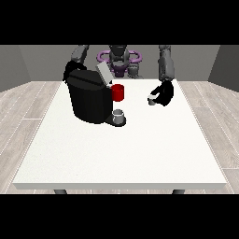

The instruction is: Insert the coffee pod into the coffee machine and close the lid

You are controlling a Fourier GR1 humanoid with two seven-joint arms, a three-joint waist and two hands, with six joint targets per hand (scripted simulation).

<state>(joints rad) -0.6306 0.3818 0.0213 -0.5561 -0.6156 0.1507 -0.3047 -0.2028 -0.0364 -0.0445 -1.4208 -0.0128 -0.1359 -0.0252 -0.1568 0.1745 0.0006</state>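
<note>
A black coffee machine [87, 99] stands on the white table [121, 149] at the left, its grey lid [103, 73] tilted up and open. A small grey cup [118, 115] sits on its drip stand. The hand at the view's right [163, 93] is low over the table, curled round a small grey coffee pod [151, 100] that shows at its fingertips. The hand at the view's left [71, 68] sits behind the machine's top corner, mostly hidden.
The machine's red pod holder juts from its right side, above the cup. The table's near half is bare white surface. The robot's torso is behind the far edge.
</note>
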